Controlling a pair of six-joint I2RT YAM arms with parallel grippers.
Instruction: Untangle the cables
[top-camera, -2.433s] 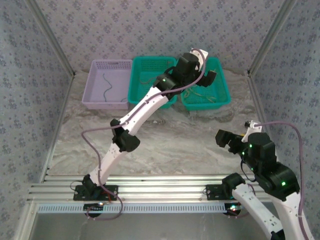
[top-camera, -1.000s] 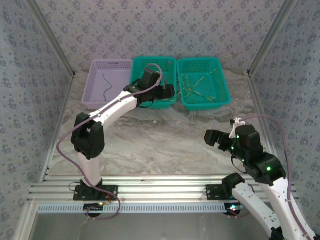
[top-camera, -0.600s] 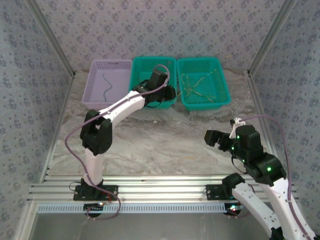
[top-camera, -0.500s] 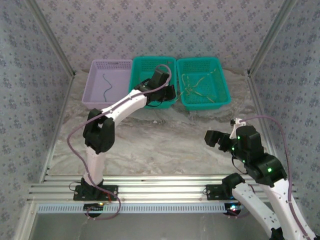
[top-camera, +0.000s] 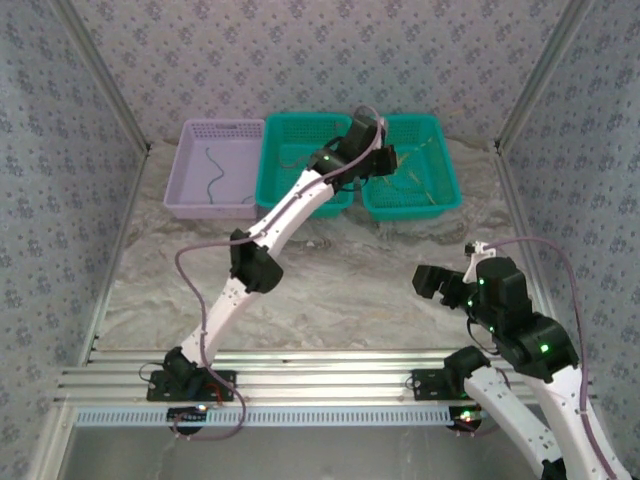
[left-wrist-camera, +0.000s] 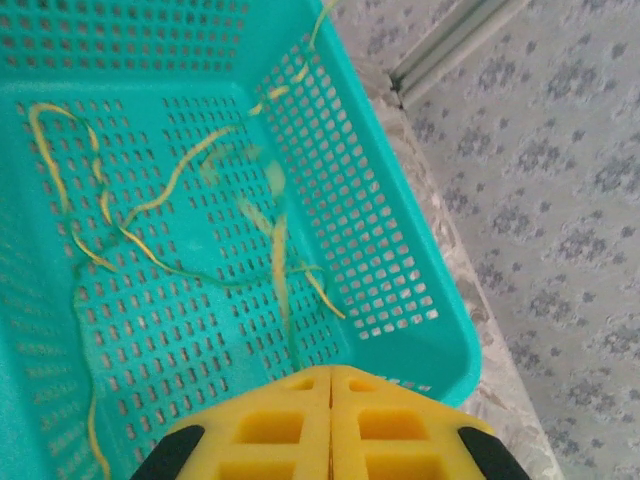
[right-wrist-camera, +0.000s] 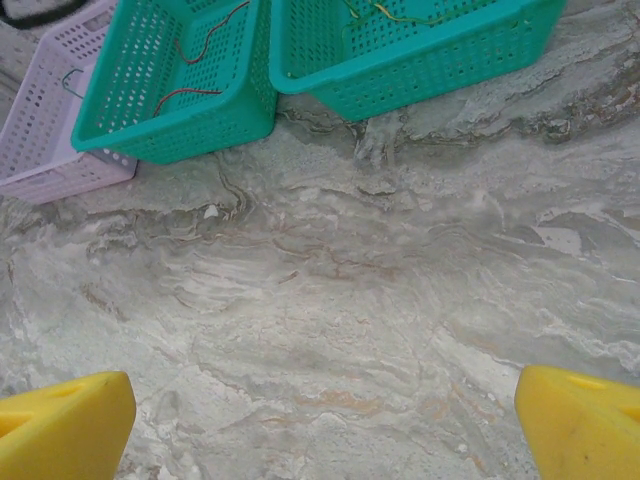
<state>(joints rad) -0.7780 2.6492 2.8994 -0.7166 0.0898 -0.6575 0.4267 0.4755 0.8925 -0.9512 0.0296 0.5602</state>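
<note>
- Yellow and green cables (left-wrist-camera: 278, 262) lie tangled in the right teal basket (left-wrist-camera: 400, 290); red cables (right-wrist-camera: 207, 38) are in the middle teal basket (right-wrist-camera: 190, 125).
- Left gripper (left-wrist-camera: 330, 425) has just swung from the middle basket to over the tangle. Fingers are pressed pad to pad, nothing visibly pinched. Likely lining up the next pick.
- Right gripper (right-wrist-camera: 325, 420) is spread wide and empty, over bare table.
- No readable labels.

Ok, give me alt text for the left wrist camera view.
The left gripper, yellow fingers pressed together, hangs over a teal basket holding a loose tangle of thin yellow and green cables. Marbled table and patterned wall lie to the right.
</note>
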